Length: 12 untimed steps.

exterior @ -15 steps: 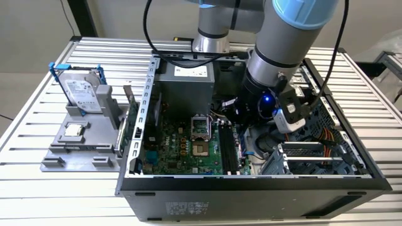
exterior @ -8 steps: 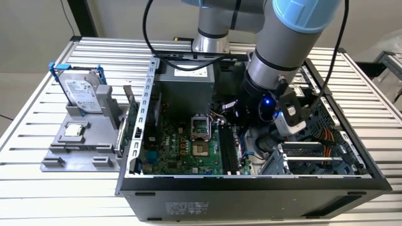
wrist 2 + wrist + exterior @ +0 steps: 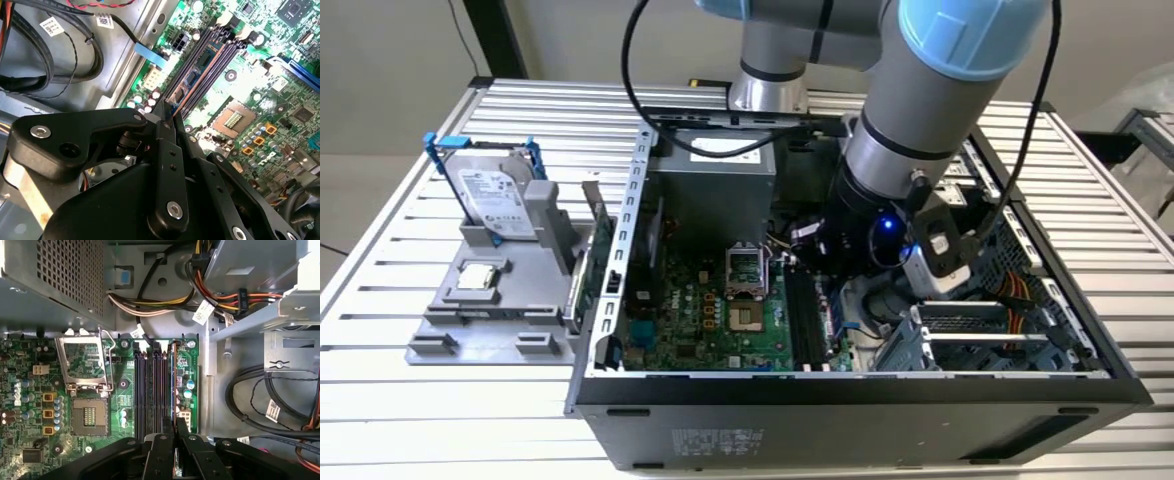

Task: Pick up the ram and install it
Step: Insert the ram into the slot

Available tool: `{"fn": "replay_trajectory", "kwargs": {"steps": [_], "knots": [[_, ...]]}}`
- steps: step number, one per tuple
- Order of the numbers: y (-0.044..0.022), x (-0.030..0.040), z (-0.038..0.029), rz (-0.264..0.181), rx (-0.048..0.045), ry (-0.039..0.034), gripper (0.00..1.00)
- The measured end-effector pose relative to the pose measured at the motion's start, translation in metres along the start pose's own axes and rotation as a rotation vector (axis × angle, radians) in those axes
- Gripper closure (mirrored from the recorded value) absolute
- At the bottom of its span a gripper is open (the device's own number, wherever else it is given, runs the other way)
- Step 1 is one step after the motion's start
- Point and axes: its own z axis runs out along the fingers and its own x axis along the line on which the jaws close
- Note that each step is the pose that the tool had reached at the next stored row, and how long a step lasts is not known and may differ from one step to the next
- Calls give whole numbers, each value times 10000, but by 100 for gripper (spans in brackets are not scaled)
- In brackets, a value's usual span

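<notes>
The claw (image 3: 167, 111) was pinched shut on the ram (image 3: 197, 70), which stood in the slot right under its tips, so the pushing-in step looked underway and needed a straight, even press.

Silver arm (image 3: 907, 110), blue caps, black cables

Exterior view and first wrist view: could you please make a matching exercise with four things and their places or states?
Things:
1. ram
2. hard drive
3. processor chip
4. processor socket

Places or states:
A. lying flat on the grey stand
B. empty, with its lid raised
C. standing upright in a blue frame
D. standing on its edge in a motherboard slot

Pairs: 1-D, 2-C, 3-A, 4-B
</notes>
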Motion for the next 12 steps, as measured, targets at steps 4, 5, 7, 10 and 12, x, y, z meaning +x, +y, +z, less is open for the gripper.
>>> {"fn": "replay_trajectory", "kwargs": {"steps": [4, 5, 7, 10, 12], "knots": [[-15, 6, 17, 1, 5, 0, 100], [-18, 9, 22, 1, 7, 0, 100], [-24, 13, 33, 1, 10, 0, 100], [-32, 19, 47, 1, 9, -1, 100], [-40, 21, 54, 1, 10, 0, 100]]}}
